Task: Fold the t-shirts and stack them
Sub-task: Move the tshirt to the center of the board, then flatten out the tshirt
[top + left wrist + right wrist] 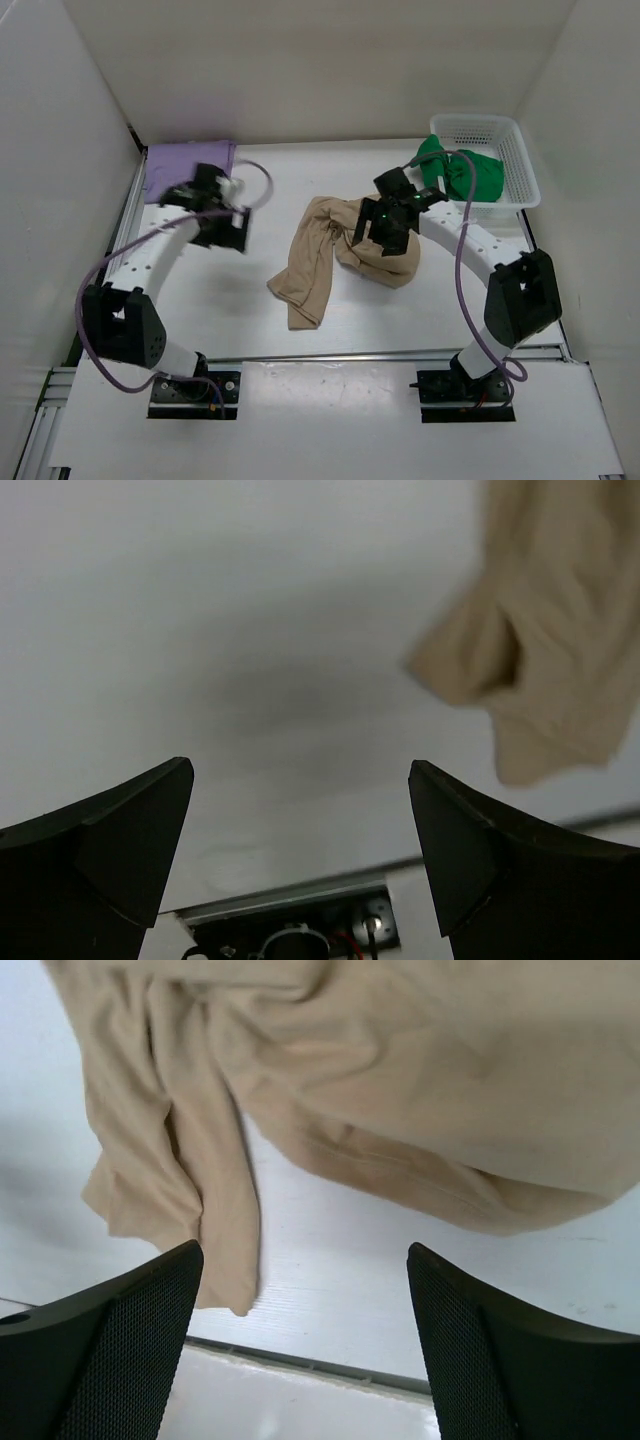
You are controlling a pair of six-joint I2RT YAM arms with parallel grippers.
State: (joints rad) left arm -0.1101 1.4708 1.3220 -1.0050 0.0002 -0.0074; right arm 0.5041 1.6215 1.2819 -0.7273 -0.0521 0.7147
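White walls [300, 60] box in the white table [225, 300]. The right gripper [305, 1250] has its 2 jaws apart, with the crumpled tan t-shirt [420, 1080] just beyond them, not held. The left gripper [300, 765] is spread wide and empty over bare tabletop, the tan cloth ahead and to one side.

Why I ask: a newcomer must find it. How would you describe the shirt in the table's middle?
Start at the white table. In its middle lies a crumpled tan cloth short-sleeved t-shirt, partly beneath the right hand. It alone is beige: the lavender cloth t-shirt lies flat at the far left, the green cloth t-shirt in the white plastic mesh basket far right.
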